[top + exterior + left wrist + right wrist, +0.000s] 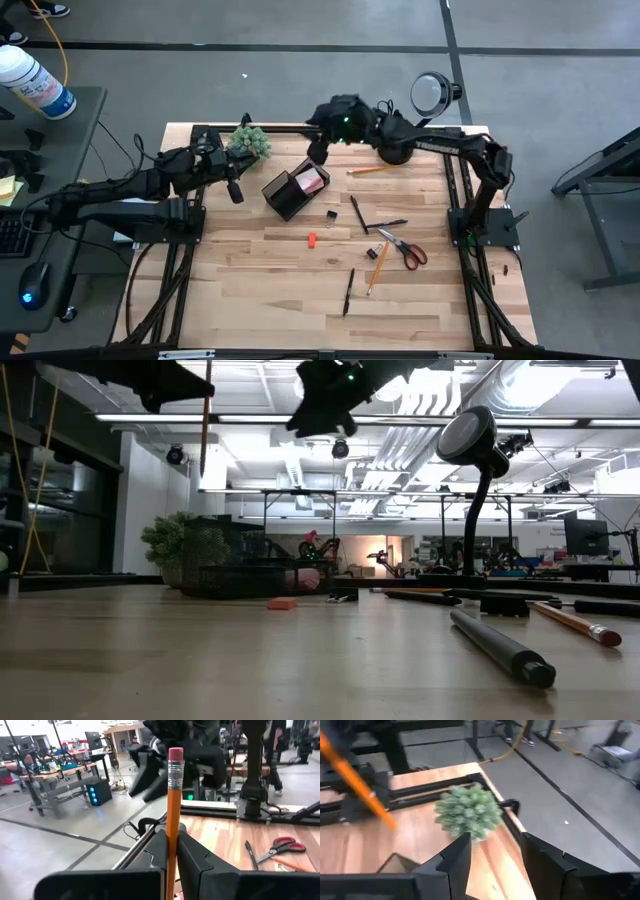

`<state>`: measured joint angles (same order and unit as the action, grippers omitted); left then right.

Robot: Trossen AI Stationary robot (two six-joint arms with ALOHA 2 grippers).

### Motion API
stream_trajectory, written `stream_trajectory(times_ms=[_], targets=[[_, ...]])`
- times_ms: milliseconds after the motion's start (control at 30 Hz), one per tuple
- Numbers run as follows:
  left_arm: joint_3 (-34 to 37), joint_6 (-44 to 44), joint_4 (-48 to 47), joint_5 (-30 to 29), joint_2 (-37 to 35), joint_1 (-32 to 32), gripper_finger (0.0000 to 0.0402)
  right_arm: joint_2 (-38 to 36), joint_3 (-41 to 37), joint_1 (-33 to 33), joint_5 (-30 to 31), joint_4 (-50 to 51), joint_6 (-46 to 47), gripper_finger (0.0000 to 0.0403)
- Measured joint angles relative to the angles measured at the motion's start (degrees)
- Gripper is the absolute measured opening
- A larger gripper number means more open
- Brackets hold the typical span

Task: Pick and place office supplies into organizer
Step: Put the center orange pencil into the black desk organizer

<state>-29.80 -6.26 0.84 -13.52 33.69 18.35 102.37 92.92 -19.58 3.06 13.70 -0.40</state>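
My left gripper (234, 184) is shut on an orange pencil (173, 805) with a pink eraser, held high left of the black organizer (288, 194). A pink sticky-note pad (314, 180) sits in the organizer. My right gripper (322, 145) is open and empty above the organizer's far side, beside the green plant (252, 142). Scissors (405, 249), pencils (377, 265), black pens (357, 214), a red-orange block (312, 239) and a tiny black piece (331, 214) lie on the table. My left gripper pinches the pencil's shaft (171, 837) between its two fingers. The fingers come level from the table's left and lie across the pencil. The pencil stands upright, clear of the table, with its eraser end (175, 754) out past the fingers; it also shows in the low view (206, 420).
A black lamp stands at the far right, its base (393, 152) close to my right arm and its head (432, 92) beyond the table's far edge. Another pencil (372, 170) lies near the base. The near left part of the table (240, 290) is bare wood.
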Motion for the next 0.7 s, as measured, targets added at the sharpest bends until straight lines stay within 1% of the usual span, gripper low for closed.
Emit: stream_trajectory(times_ms=[167,267,433,700], targets=[[5.65,3.19,8.90,-0.94,1.29,0.00,0.0003,-0.51,0.00,-1.09,0.05,-0.21,0.35,0.0165],[7.48,4.74,10.01,-1.26,3.14,0.00,0.0005,-0.51,0.00,-1.05,0.01,-0.02,0.37,0.0165],[8.04,6.26,10.56,-1.69,7.44,0.00,0.0008,-0.51,0.00,-0.87,-0.01,-0.17,0.38,0.0165],[8.04,7.62,19.52,0.04,15.31,-0.01,0.0009,-0.51,0.00,-0.87,-0.01,-0.16,0.39,0.0165]])
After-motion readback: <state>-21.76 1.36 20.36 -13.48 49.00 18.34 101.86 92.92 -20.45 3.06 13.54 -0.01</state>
